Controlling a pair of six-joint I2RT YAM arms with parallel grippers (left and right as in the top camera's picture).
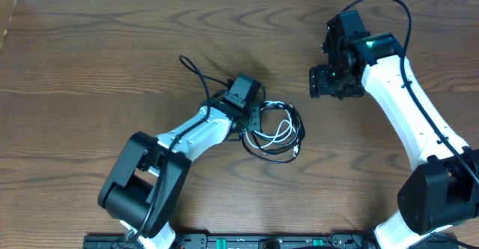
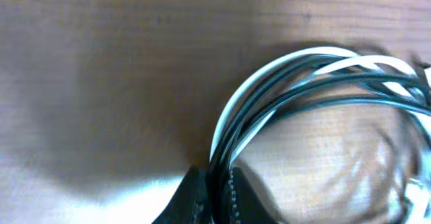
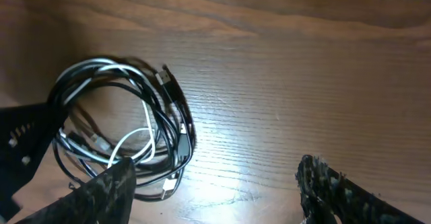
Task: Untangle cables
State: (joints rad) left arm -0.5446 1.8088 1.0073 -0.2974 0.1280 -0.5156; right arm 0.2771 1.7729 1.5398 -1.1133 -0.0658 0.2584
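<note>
The brown wood-grain worktop (image 1: 90, 69) carries everything. At the lower left the left arm's black base and white link (image 1: 196, 133) reach up and to the right, with a thick black lead (image 1: 196, 71) looping off the wrist. The left gripper (image 1: 251, 120) sits low at the left edge of the tangled coil (image 1: 275, 133), near the middle of the worktop. In the left wrist view its jaws are closed together at the bottom of the frame, and their dark fingertips (image 2: 192, 200) pinch the strands that curve down into them. The coil lies flat on the wood and is made of a thin black cable (image 2: 316, 99) and a thin white cable (image 2: 296, 56), wound together in overlapping loops. The white cable runs along the outer left curve and crosses inside the ring (image 3: 131, 146), and the black cable forms most of the outer rounds (image 3: 185, 133). Small plug ends (image 3: 168, 83) show at the coil's right side, too small to tell apart. Well apart to the upper right, the right gripper (image 1: 329, 81) hovers above bare wood, touching nothing. In its wrist view the jaws stand wide apart and empty, one dark finger (image 3: 108, 190) at the lower left and the other at the lower right. The right arm's white link (image 1: 408, 111) runs down to its black base at the lower right corner.
</note>
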